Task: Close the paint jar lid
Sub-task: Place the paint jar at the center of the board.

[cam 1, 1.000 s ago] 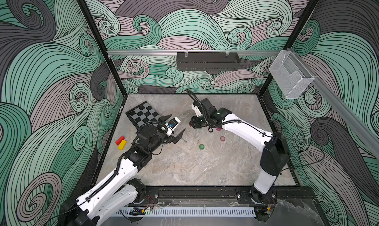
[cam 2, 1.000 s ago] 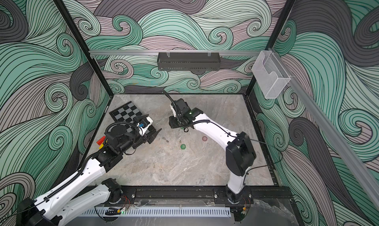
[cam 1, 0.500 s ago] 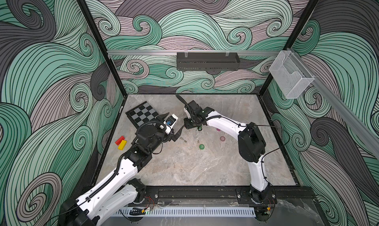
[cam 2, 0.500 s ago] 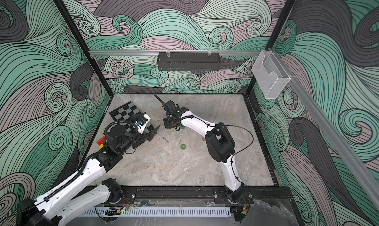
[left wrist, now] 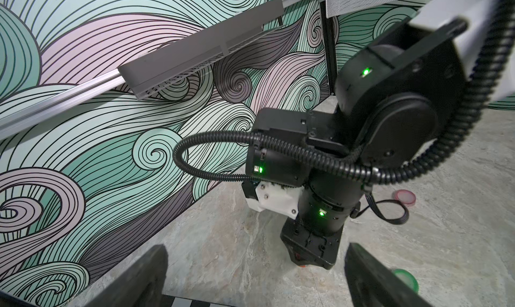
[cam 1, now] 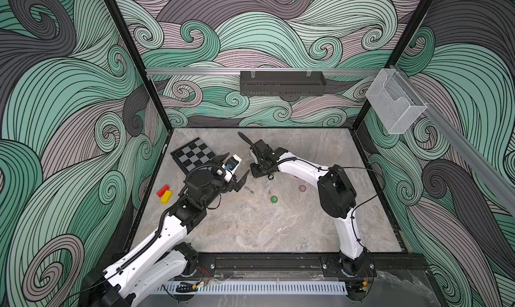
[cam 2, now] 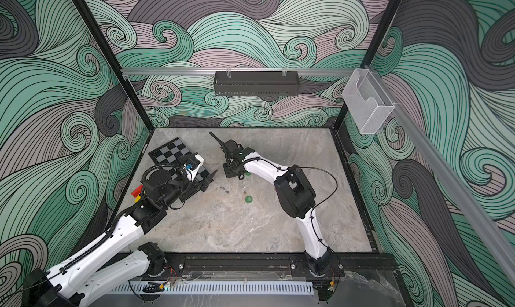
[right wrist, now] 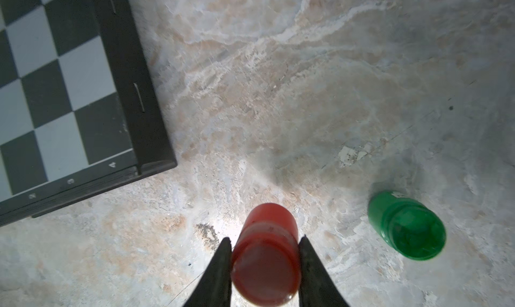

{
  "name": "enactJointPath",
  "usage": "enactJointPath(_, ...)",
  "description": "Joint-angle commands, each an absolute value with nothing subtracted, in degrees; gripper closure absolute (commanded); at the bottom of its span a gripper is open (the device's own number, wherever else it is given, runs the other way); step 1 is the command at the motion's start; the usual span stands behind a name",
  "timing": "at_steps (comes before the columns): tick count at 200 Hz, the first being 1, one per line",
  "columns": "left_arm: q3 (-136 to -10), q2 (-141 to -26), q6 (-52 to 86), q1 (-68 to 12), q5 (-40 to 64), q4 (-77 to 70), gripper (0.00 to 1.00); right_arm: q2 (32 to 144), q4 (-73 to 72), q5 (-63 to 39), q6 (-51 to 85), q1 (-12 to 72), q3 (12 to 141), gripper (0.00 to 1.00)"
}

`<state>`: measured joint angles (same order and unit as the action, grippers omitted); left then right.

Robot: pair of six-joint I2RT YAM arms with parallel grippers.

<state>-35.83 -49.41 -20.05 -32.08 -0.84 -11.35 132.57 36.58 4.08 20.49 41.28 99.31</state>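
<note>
Now nearer the chessboard [right wrist: 69, 96], right pincer [right wrist: 266, 238] clamped on red jar [right wrist: 264, 266], left pincer [left wrist: 256, 251] still spread wide.

Both top views looked steeply down from high at the front over the whole marble tabletop [cam 1: 250, 224]. The left wrist camera faced the right arm [left wrist: 278, 152] (back wall [left wrist: 111, 124] behind); the right wrist camera stared down, close over the red paint jar [right wrist: 264, 252] and the chessboard [right wrist: 55, 96] corner, shared with the top views.
</note>
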Motion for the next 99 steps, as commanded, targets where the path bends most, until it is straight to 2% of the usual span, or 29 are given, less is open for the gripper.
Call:
enactJointPath(1,-36.5,-49.9,-19.7,-32.2,-1.3,-13.2,0.01,133.7,34.1,4.5,20.9,41.2,98.7,0.81)
enactJointPath(41,-36.4,-50.2,-19.8,-32.2,-1.5,-13.3,0.01,133.1,32.4,3.9,21.8,41.1,95.6,0.78)
enactJointPath(99,-36.3,-50.0,-20.6,-32.2,-2.8,-12.8,0.01,132.6,33.5,2.6,23.1,41.1,93.6,0.68)
